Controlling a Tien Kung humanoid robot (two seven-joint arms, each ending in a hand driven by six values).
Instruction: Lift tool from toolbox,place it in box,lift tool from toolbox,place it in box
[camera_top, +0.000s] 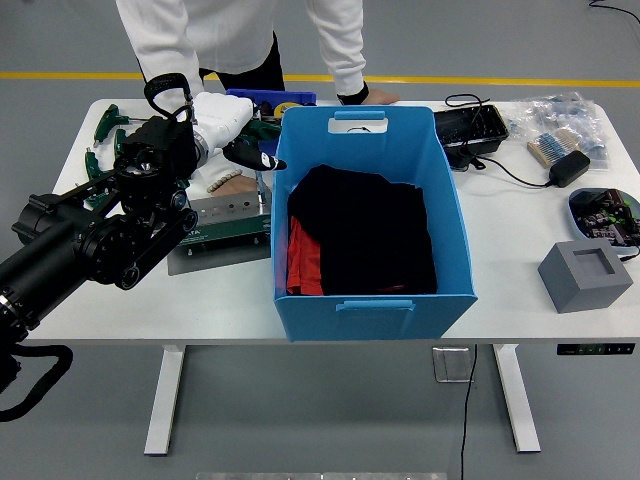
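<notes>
1. A dark-handled tool (252, 155) is clamped in the white left hand (222, 118), just beside the left wall of the blue box (372, 300).
2. The tool is judged stiff, light and not fragile; its thick handle is the best place to be gripped.
3. The open toolbox (222, 222) lies on the desk (520, 270) beneath the hand.
4. A person's hand (365, 96) rests at the far edge.

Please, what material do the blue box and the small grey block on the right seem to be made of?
The blue box looks like thin, matte plastic sheet: flat panels, sharp folded corners and clipped-on handle pieces suggest a collapsible bin. The grey block looks like matte plastic or foam, uniformly grey with a square recess on top; the picture does not settle which.
</notes>
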